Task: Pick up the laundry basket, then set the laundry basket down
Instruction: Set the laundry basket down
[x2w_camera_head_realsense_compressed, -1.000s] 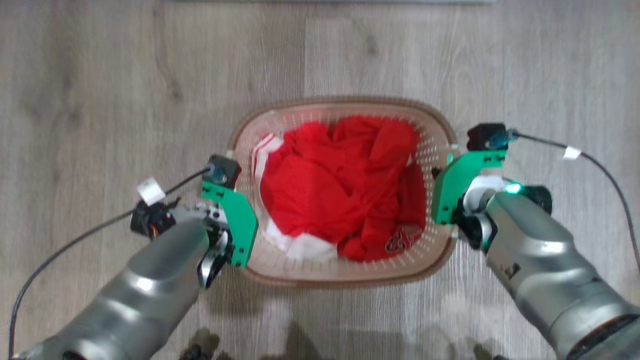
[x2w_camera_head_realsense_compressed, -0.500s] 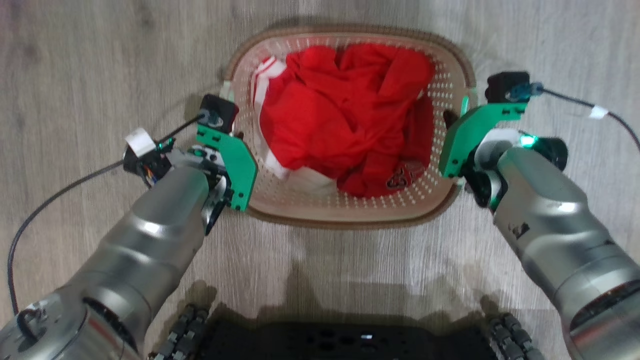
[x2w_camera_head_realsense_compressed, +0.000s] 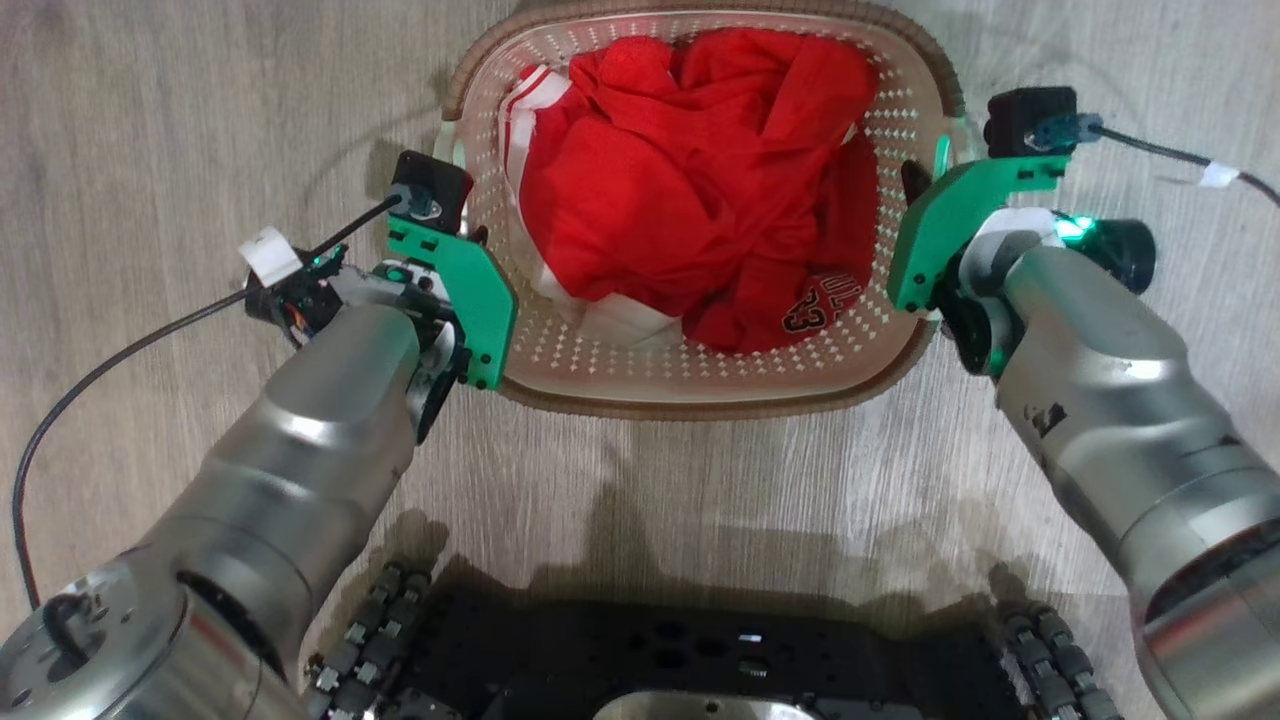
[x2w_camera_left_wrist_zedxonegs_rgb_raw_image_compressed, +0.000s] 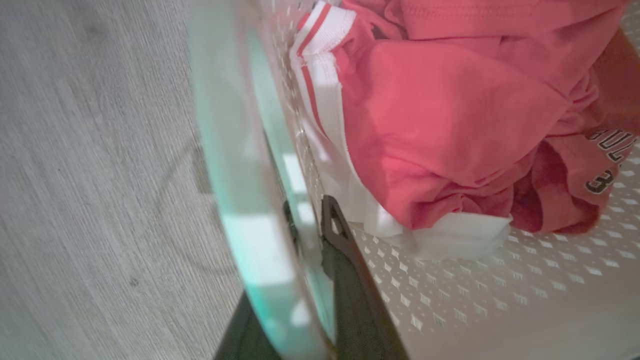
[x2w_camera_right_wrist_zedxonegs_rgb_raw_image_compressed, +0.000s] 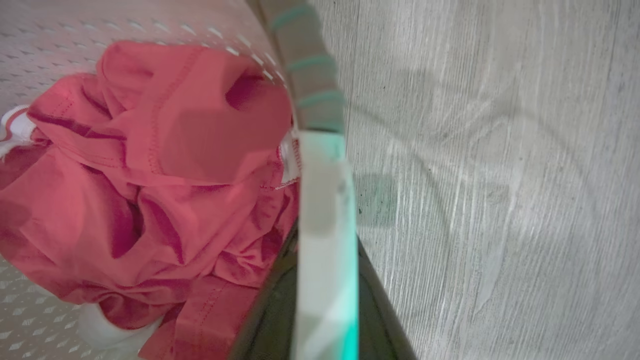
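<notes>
Cream perforated laundry basket (x2w_camera_head_realsense_compressed: 720, 370), brown woven-look rim, upright, red clothes (x2w_camera_head_realsense_compressed: 680, 180) inside

Home (seemingly); wood-plank floor (x2w_camera_head_realsense_compressed: 150, 120); laundry basket (x2w_camera_head_realsense_compressed: 700, 375) of red clothes (x2w_camera_head_realsense_compressed: 690, 180)

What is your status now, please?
Both shut on laundry basket handles: left gripper, right gripper. Load: laundry basket. Nothing seen in the way.
</notes>
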